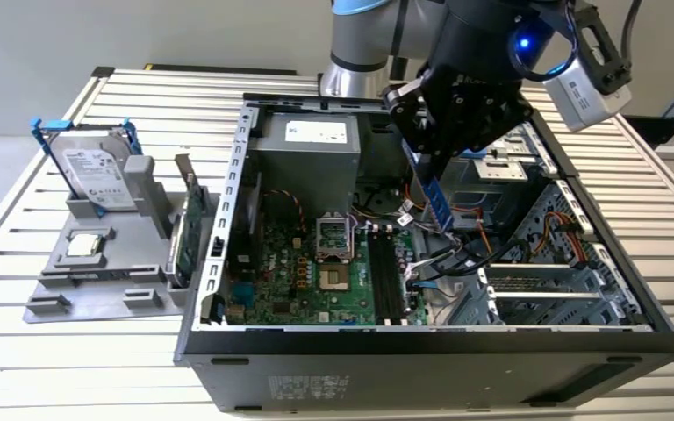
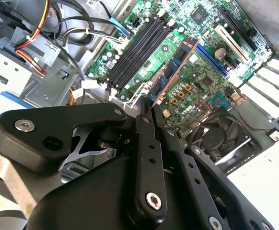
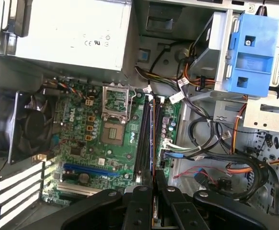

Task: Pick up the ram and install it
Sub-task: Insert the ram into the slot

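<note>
fingers [image 2: 146, 143] hold the ram [image 1: 438, 202] upright, long axis vertical.

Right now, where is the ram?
In the exterior view, the ram hangs clamped in the end effector inside the open computer case, over the motherboard near the black memory slots, not yet seated.

We see a silver-grey arm [image 1: 354, 44] trimmed in blue at its joint, a small blue light [image 1: 526, 42] glowing on the black wrist, and a silver camera box [image 1: 589, 95] alongside. The black gripper [image 2: 146, 106] has rounded linkage bars pinned with silver screws [image 2: 153, 200].
</note>
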Available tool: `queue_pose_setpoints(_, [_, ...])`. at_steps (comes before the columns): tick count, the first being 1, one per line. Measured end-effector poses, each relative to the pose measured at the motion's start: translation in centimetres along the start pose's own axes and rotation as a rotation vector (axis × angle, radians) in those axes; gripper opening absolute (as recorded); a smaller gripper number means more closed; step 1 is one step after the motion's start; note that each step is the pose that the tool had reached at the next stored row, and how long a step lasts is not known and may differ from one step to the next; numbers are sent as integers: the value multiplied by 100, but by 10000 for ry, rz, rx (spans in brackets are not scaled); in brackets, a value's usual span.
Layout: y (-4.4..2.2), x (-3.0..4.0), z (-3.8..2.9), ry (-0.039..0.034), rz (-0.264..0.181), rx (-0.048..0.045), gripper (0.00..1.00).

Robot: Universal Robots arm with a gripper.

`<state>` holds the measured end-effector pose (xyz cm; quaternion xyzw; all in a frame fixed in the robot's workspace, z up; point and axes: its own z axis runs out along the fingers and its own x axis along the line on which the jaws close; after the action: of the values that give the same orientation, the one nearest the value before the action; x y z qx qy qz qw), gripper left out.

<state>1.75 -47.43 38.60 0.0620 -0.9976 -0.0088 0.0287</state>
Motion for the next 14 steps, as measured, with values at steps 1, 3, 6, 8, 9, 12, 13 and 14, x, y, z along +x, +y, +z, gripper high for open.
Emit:
queue_pose_setpoints(1, [0,-1,3,-6,0,0,0])
queue_pose_setpoints(3, [0,-2,10,-14,9,0,0])
queue_pose_setpoints(6, [-1,-11,20,-20,20,0,0])
queue_pose_setpoints(8, [-2,-17,26,-22,30,-1,0])
queue_pose_setpoints(9, [-3,-21,29,-24,37,-3,0])
queue_pose_setpoints(12, [-5,-36,36,-29,60,-23,0])
queue_pose_setpoints(13, [-6,-42,39,-31,68,-30,0])
queue_pose_setpoints(14, [-6,-45,43,-34,76,-37,0])
